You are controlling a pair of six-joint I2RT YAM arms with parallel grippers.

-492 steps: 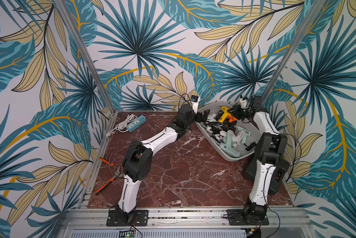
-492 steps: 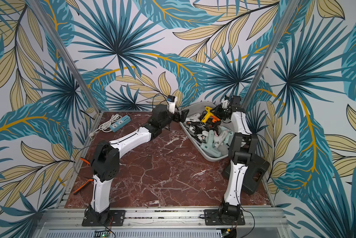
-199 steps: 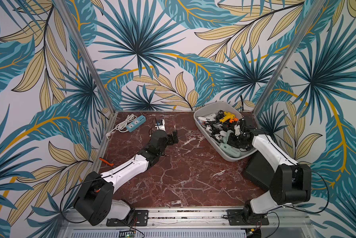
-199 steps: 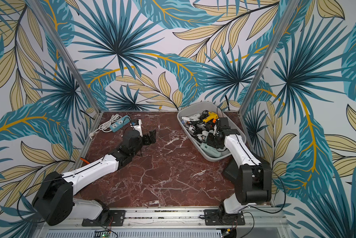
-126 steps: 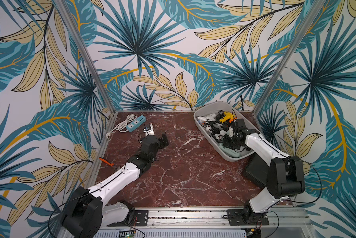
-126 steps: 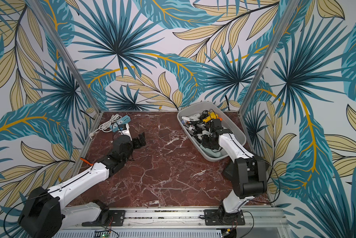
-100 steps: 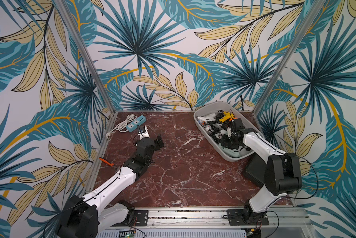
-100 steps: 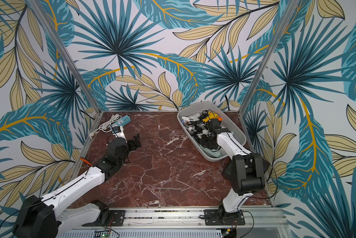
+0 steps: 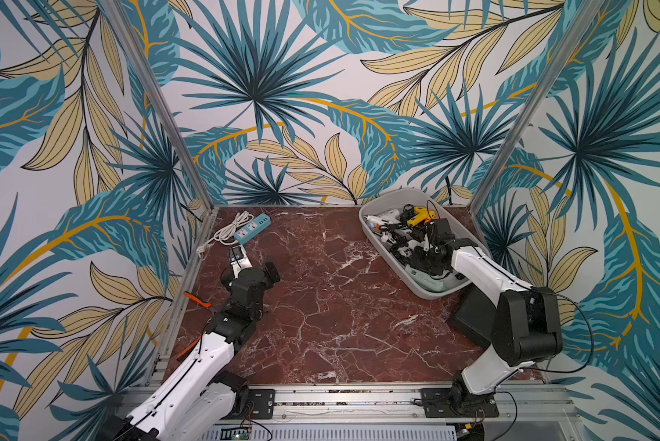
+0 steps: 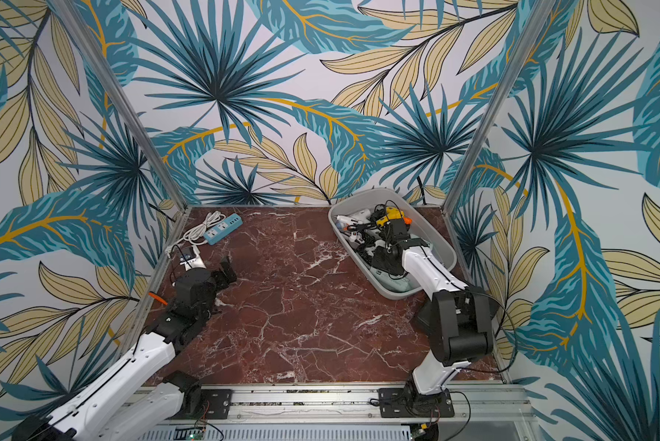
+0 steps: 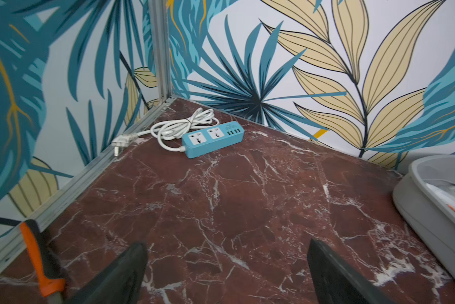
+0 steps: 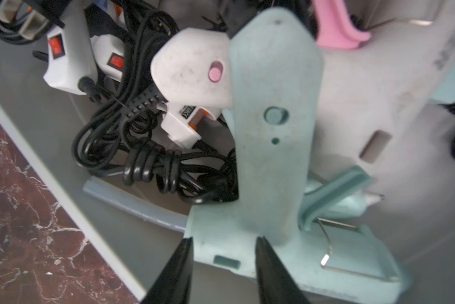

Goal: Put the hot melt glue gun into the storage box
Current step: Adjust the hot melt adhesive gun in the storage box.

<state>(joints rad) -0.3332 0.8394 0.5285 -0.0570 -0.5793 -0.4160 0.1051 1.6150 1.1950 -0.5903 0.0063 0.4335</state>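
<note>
Since the glue gun [image 12: 273,131] lies in the storage box [image 9: 429,293] at one o'clock, the right gripper [image 12: 223,239], fingers parted, seems mid-release; next, lift clear. Left gripper [image 11: 226,243] gapes empty.

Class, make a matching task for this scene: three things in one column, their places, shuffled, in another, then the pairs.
1 blue power strip with white cord
2 pale green plastic glue gun
3 orange-handled tool

A inside the light grey plastic storage box
B left edge of the red marble table, midway along
C far left corner of the table

Pairs: 1-C, 2-A, 3-B
</note>
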